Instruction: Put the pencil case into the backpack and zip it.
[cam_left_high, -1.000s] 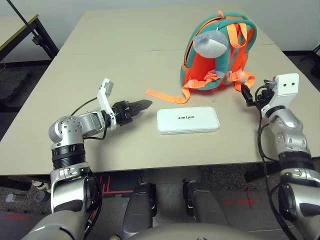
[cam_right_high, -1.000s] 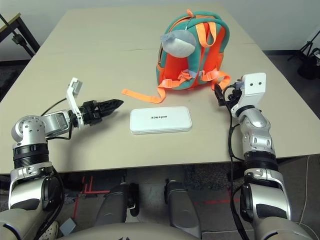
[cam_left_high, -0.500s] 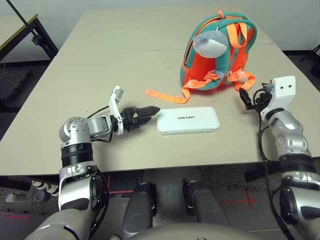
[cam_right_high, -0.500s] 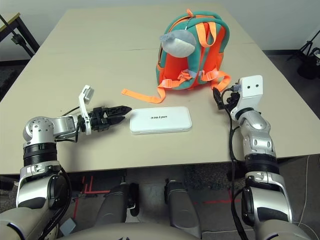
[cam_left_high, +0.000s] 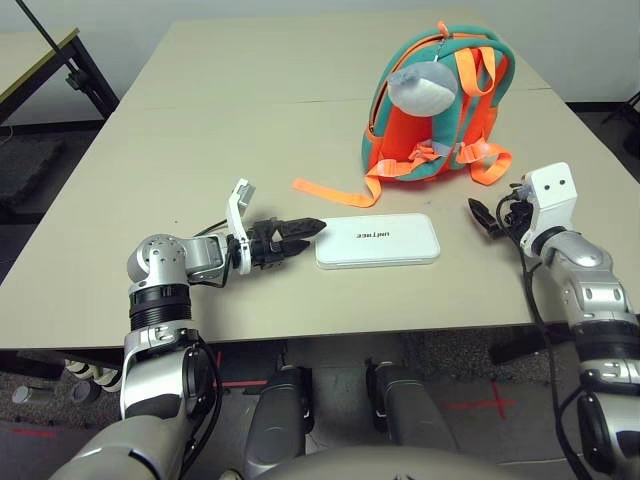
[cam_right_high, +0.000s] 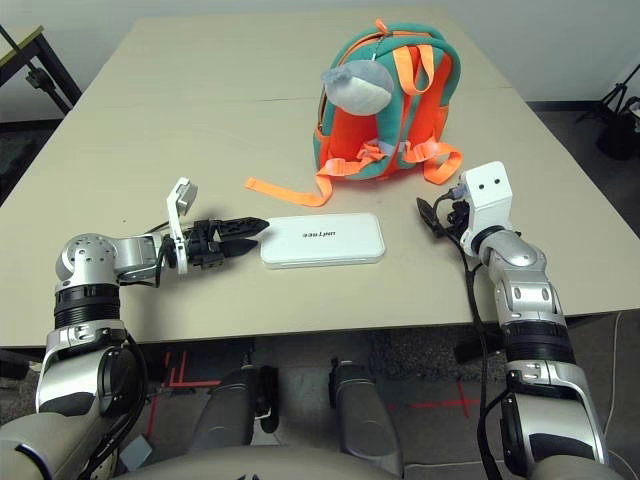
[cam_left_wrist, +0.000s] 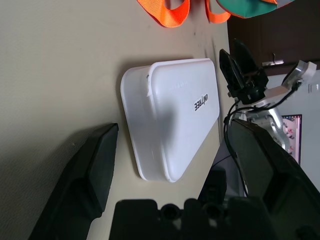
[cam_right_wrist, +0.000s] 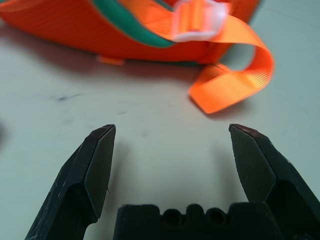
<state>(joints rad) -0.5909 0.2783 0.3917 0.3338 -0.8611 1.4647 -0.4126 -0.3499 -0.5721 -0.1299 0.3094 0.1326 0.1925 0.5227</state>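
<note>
The white pencil case (cam_left_high: 377, 240) lies flat near the table's front, lettering up. Behind it to the right, the orange and teal backpack (cam_left_high: 435, 110) stands upright with its straps facing me and a grey plush charm (cam_left_high: 422, 88) hanging on it. Its zip is hidden. My left gripper (cam_left_high: 305, 228) is open, with its fingertips right at the case's left end. In the left wrist view the case (cam_left_wrist: 172, 120) lies between the spread fingers (cam_left_wrist: 97, 165). My right gripper (cam_left_high: 482, 215) is open on the case's right, a short gap away and pointing toward the backpack. It holds nothing.
A loose orange strap (cam_left_high: 330, 192) trails on the table between the backpack and the case. A looped strap end (cam_right_wrist: 227, 85) lies just ahead of the right gripper. Another table (cam_left_high: 30, 60) stands at the far left. The table's front edge (cam_left_high: 350, 335) runs close under both arms.
My left gripper has slid right, up to the case's left end. My right gripper has come down and inward, from beside the backpack toward the case's right end. The case and the backpack have not moved.
</note>
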